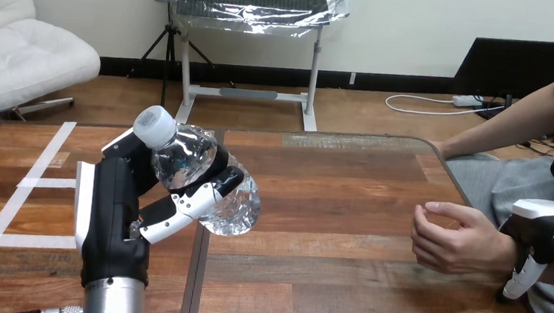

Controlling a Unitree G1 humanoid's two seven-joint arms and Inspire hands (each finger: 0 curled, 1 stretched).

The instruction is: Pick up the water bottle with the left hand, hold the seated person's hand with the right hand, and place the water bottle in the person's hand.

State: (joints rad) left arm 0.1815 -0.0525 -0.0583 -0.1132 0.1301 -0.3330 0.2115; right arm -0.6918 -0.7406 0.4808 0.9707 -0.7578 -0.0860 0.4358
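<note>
Your left hand [114, 210] is clamped on the bottle [197, 172], fingers and thumb curled round its clear body. You hold it above the left part of the table [330, 206], tilted, with its white cap [154, 125] pointing up and to the left. No writing can be read on it. Your right hand [544, 225] comes in at the right edge and lies against the person's wrist [506, 251]; you cannot tell whether it grips. The person's hand [452, 244] rests loosely curled over the table's right side, well apart from the bottle.
</note>
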